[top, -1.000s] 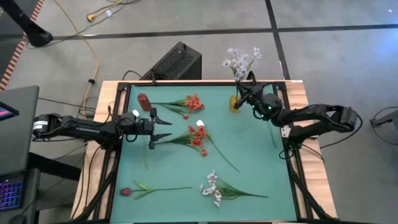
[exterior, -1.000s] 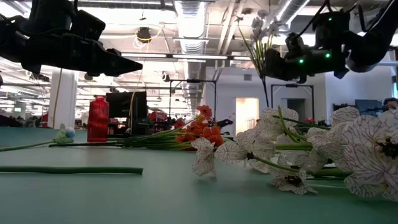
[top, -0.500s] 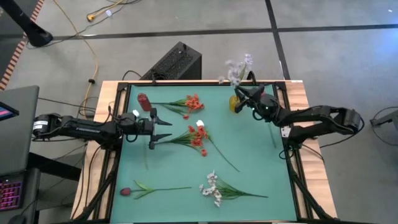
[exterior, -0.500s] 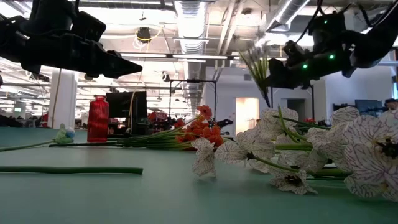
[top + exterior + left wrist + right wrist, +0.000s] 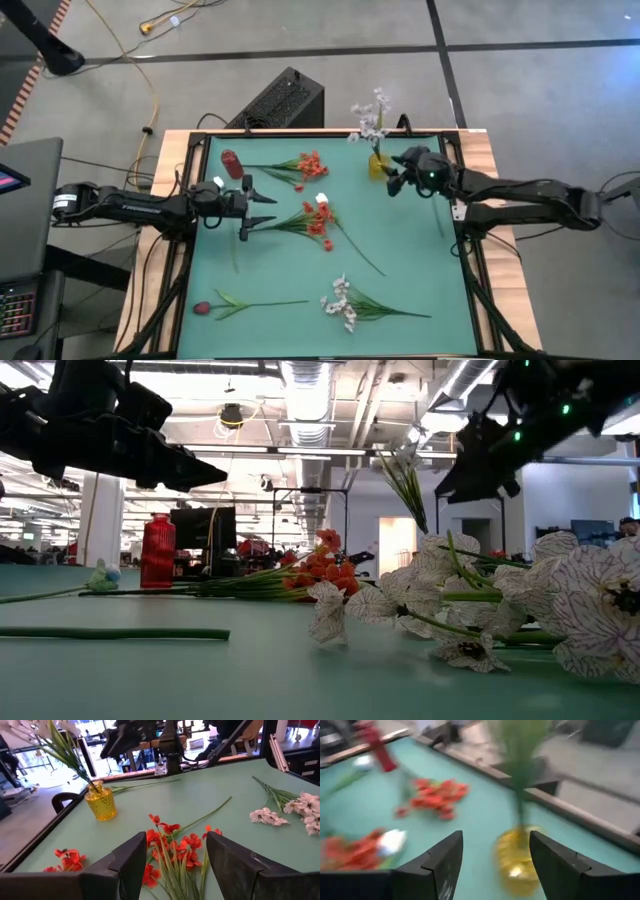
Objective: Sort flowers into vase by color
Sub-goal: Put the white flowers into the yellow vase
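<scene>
Yellow glass vase [image 5: 378, 166] at one o'clock is holding the white spray [image 5: 369, 118], so the right gripper [image 5: 396, 178] is hanging beside it, fingers spread and empty. The left gripper [image 5: 262, 210], also spread, is hovering at nine o'clock by the red-orange flowers [image 5: 318, 222].

Even, diffuse light covers the flat green table mat [image 5: 400, 250] in the high view — shadows under the stems are faint and soft. In the low view, long ceiling strip lights [image 5: 310, 385] glare white, and the nearest white papery blossoms [image 5: 590, 610] are in focus. The right wrist view is heavily motion-blurred — the yellow glass vase [image 5: 517, 862] smears. The left wrist view is sharp, with bright daylight beyond the table.
</scene>
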Robot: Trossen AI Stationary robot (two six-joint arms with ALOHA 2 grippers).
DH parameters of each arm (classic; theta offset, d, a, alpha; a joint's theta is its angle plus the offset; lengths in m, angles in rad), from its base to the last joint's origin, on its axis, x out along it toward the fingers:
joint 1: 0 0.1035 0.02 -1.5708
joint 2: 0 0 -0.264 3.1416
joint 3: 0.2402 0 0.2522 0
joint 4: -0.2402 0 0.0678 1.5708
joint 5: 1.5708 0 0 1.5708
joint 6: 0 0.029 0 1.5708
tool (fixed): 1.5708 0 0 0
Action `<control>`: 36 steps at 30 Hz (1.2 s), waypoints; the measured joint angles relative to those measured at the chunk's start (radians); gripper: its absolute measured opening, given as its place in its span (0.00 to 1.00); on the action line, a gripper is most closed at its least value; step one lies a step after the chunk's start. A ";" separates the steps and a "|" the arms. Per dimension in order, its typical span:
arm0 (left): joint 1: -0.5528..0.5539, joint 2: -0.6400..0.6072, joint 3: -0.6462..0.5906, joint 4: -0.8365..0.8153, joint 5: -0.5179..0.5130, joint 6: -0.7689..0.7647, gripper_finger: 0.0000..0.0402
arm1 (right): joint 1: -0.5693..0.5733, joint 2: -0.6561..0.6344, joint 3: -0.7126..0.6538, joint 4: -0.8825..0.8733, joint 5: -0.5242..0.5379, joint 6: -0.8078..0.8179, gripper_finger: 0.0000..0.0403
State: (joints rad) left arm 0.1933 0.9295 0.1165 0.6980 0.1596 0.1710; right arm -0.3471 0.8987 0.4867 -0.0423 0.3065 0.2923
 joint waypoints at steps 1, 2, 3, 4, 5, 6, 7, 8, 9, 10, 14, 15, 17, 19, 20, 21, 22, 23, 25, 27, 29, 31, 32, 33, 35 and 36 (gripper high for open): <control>0.000 0.000 0.000 -0.003 0.000 -0.008 0.49 | 0.021 0.000 0.019 -0.030 -0.019 0.016 0.63; 0.000 0.000 0.000 -0.007 0.000 -0.021 0.49 | 0.046 0.004 0.036 -0.056 -0.036 0.024 0.63; 0.000 0.000 0.000 -0.013 0.000 -0.030 0.49 | 0.072 0.010 0.051 -0.073 -0.052 0.033 0.63; 0.000 0.000 0.000 -0.016 0.000 -0.036 0.49 | 0.101 0.019 0.065 -0.080 -0.061 0.046 0.63; 0.000 0.000 0.000 -0.017 0.000 -0.037 0.49 | 0.131 0.029 0.077 -0.082 -0.068 0.056 0.63; 0.000 0.000 0.000 -0.018 0.000 -0.043 0.49 | 0.163 0.041 0.086 -0.084 -0.071 0.064 0.63; 0.000 0.000 0.000 -0.019 0.000 -0.053 0.49 | 0.196 0.054 0.094 -0.085 -0.073 0.075 0.63; 0.000 0.000 0.000 -0.020 0.002 -0.065 0.49 | 0.230 0.069 0.102 -0.085 -0.074 0.086 0.63; 0.000 0.000 0.000 -0.020 0.015 -0.078 0.49 | 0.262 0.085 0.109 -0.085 -0.074 0.098 0.63; 0.000 0.000 0.000 -0.020 0.032 -0.087 0.49 | 0.292 0.101 0.115 -0.085 -0.073 0.107 0.63; -0.024 0.000 0.000 -0.022 0.094 -0.118 0.49 | 0.417 0.177 0.135 -0.080 -0.073 0.185 0.63; -0.035 0.000 0.000 -0.027 0.096 -0.125 0.49 | 0.446 0.200 0.140 -0.074 -0.072 0.209 0.63; -0.058 0.000 0.000 -0.040 0.094 -0.131 0.49 | 0.496 0.248 0.152 -0.064 -0.056 0.256 0.63; -0.079 0.000 0.000 -0.040 0.089 -0.130 0.49 | 0.534 0.304 0.170 -0.052 -0.047 0.286 0.63; -0.090 0.000 0.000 -0.039 0.082 -0.128 0.49 | 0.549 0.333 0.182 -0.048 -0.047 0.297 0.63; -0.099 0.000 0.000 -0.038 0.071 -0.127 0.49 | 0.561 0.364 0.197 -0.050 -0.047 0.309 0.63; -0.107 0.000 0.000 -0.037 0.061 -0.126 0.49 | 0.572 0.396 0.217 -0.057 -0.047 0.319 0.63; -0.114 0.000 0.000 -0.037 0.048 -0.126 0.49 | 0.581 0.428 0.241 -0.064 -0.048 0.330 0.63; -0.126 0.000 0.000 -0.037 0.025 -0.127 0.49 | 0.595 0.490 0.299 -0.103 -0.072 0.361 0.63; -0.139 0.000 0.000 -0.041 0.018 -0.128 0.49 | 0.605 0.550 0.374 -0.160 -0.122 0.389 0.63; -0.153 0.000 0.000 -0.063 0.018 -0.129 0.49 | 0.620 0.608 0.452 -0.250 -0.188 0.404 0.63; -0.173 0.000 0.000 -0.088 0.018 -0.132 0.49 | 0.639 0.662 0.531 -0.342 -0.253 0.418 0.63; -0.184 0.000 0.000 -0.101 0.018 -0.136 0.49 | 0.649 0.686 0.569 -0.392 -0.282 0.419 0.63; -0.195 0.000 0.000 -0.117 0.018 -0.138 0.49 | 0.660 0.705 0.608 -0.440 -0.310 0.421 0.63; -0.220 0.000 -0.001 -0.143 0.018 -0.145 0.49 | 0.680 0.744 0.676 -0.512 -0.355 0.447 0.63; -0.232 0.000 -0.001 -0.146 0.018 -0.151 0.49 | 0.690 0.759 0.704 -0.545 -0.371 0.460 0.63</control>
State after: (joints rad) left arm -0.0388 0.9295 0.1154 0.5522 0.1776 0.0196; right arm 0.3434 1.6582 1.1903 -0.5872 -0.0645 0.7521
